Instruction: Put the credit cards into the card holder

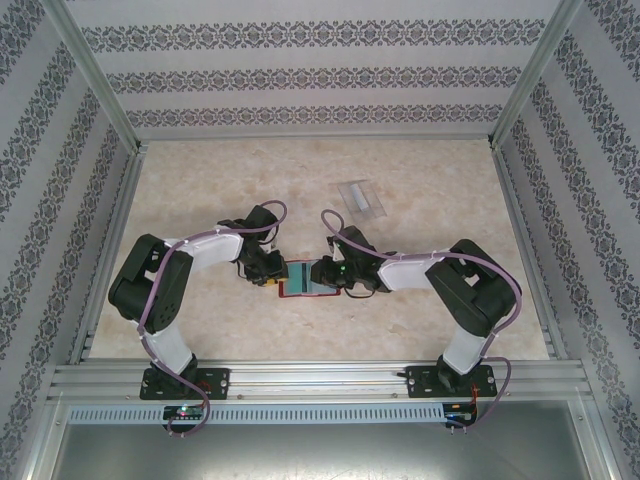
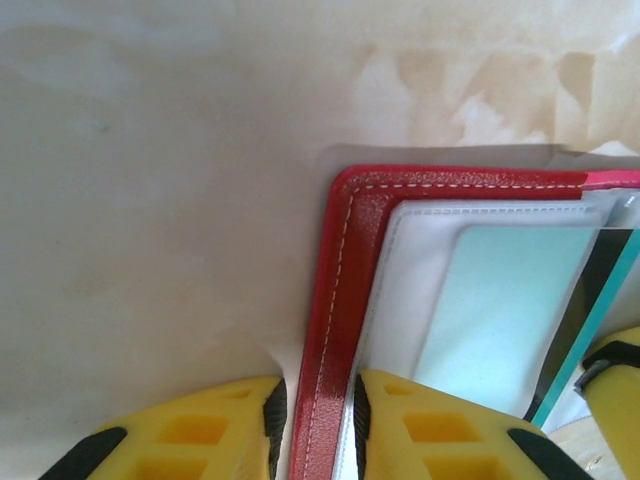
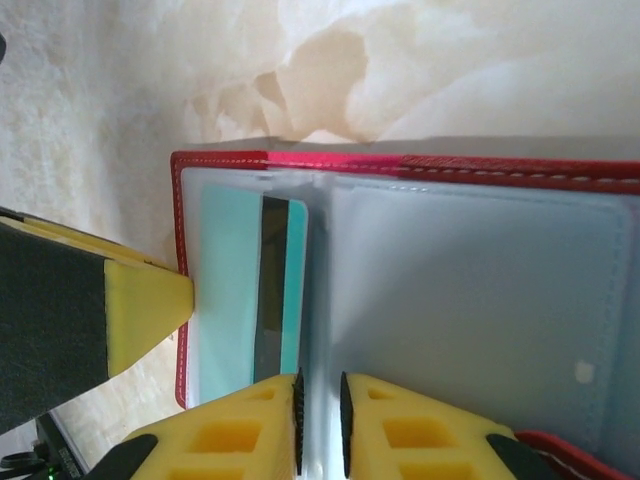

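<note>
A red wallet lies open on the table between both grippers. A teal credit card with a dark stripe sits in its left clear sleeve, and the same card shows in the left wrist view. My left gripper is shut on the wallet's red stitched edge. My right gripper straddles the fold between the clear sleeves, jaws a narrow gap apart, right beside the card's edge. The clear card holder stands apart, farther back on the table.
The two grippers face each other closely over the wallet. A yellow finger of the left gripper shows at the wallet's left edge. Patterned walls and metal posts bound the marble-look table.
</note>
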